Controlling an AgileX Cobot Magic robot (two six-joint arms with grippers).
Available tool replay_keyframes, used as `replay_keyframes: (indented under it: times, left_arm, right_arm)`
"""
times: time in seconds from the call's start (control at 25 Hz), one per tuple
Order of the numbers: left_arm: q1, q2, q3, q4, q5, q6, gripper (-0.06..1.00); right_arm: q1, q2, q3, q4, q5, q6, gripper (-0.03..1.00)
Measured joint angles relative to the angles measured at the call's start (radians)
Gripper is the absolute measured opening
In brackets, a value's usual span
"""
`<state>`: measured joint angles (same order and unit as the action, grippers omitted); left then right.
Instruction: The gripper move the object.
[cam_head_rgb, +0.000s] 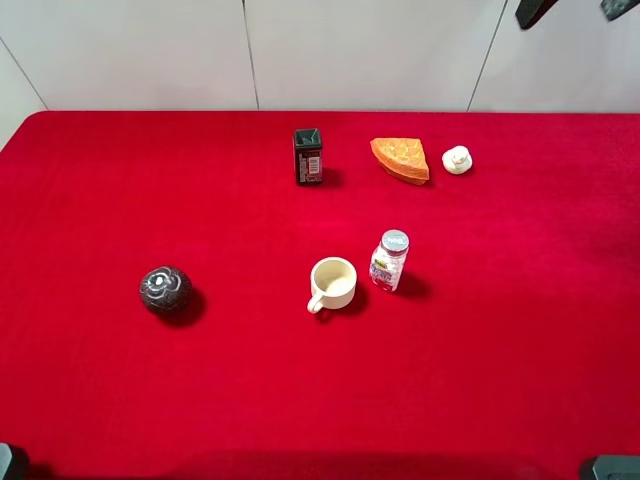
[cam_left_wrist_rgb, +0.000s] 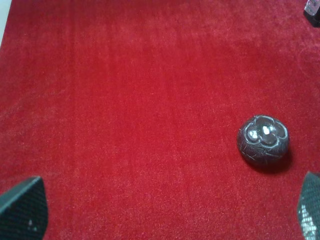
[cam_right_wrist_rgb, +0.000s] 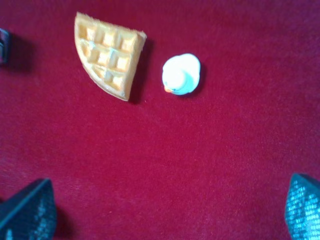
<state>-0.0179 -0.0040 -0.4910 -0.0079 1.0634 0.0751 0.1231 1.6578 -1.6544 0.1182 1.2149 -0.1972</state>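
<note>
A red felt table (cam_head_rgb: 90, 400) fills the workspace under pale wall panels. The right gripper (cam_right_wrist_rgb: 170, 212) hangs spread wide and empty, with bare felt between its fingertips. The object (cam_right_wrist_rgb: 181, 74) lies at roughly 12 o'clock from it, just beside the waffle wedge (cam_right_wrist_rgb: 108, 53) but apart. Recommended: advance to centre over the object, descend vertically, and close across its rounded body without contacting the waffle wedge.

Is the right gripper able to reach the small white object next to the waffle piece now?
Probably yes. The right gripper is open above the cloth, and bare cloth lies before the white object. The waffle piece sits close beside it, apart.
</note>
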Motion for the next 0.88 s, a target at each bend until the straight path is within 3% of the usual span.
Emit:
replay_keyframes:
  times: [0.88]
  left_arm:
    - [0.000, 0.000, 0.000, 0.000, 0.000, 0.000, 1.00]
  right_arm:
    - [0.000, -0.680, 0.531, 0.001, 0.004, 0.050, 0.69]
